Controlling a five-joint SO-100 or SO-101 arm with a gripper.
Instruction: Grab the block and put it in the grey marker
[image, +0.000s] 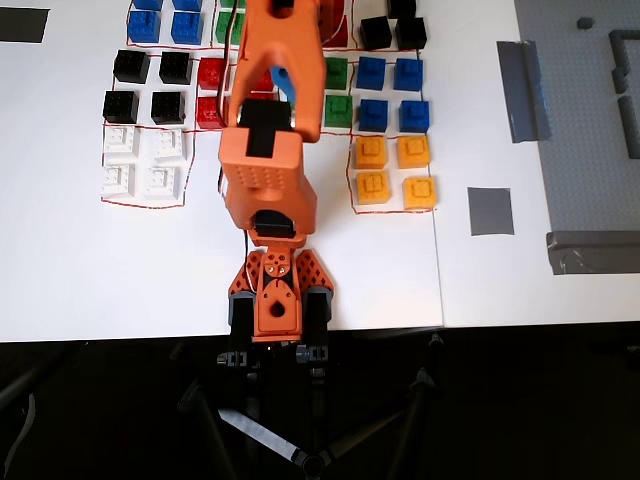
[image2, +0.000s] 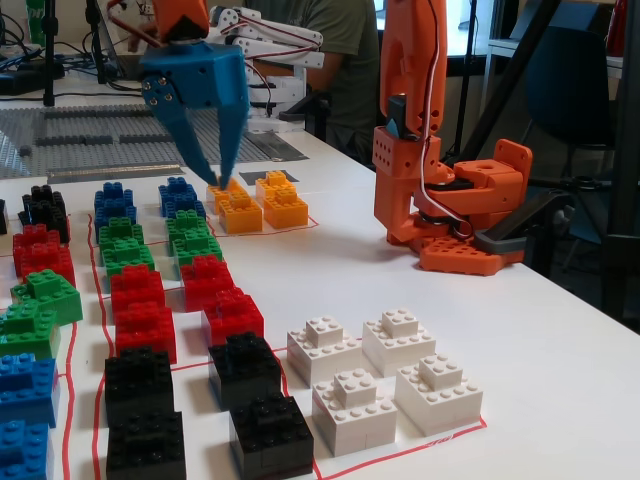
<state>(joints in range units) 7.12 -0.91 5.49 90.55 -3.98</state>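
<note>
Four yellow-orange blocks sit in a red-outlined square, right of the arm in the overhead view and at the back in the fixed view. The grey marker is a flat square patch on the table just right of them, with nothing on it. My blue gripper hangs in the air, pointing down, its fingers closed and empty. In the fixed view its tips line up with the nearest yellow block. In the overhead view only one blue finger shows under the orange arm, above the red and green bricks.
Groups of white, black, red, green and blue bricks fill the sheet. Grey tape strips and a grey baseplate lie at the right. The arm's base stands at the front edge.
</note>
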